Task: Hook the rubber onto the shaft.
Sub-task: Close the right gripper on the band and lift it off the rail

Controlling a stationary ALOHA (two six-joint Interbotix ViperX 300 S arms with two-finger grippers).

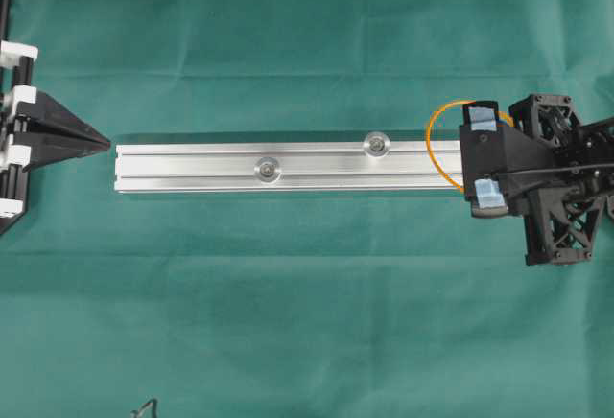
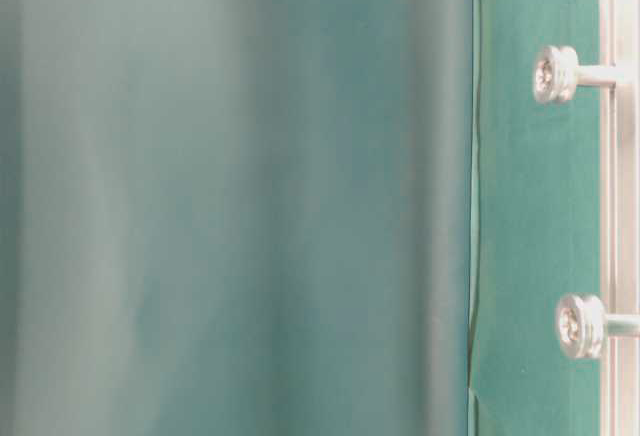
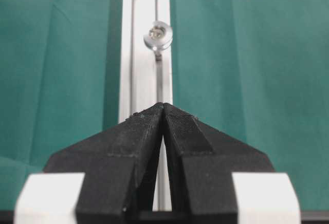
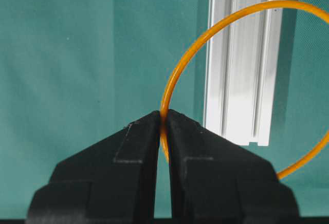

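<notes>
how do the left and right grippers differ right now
The right gripper is shut on the rubber, pinching the orange loop; the left gripper is shut on nothing. The right gripper sits at the rail's right end, the left gripper just off its left end. Both have black tapered fingers.

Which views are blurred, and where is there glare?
Table-level view: the left part is a blurred green haze, the two shafts sharp. Right wrist view: the band and claw soft, the rail overexposed. Overhead view: sharp, mild glare on the rail.
</notes>
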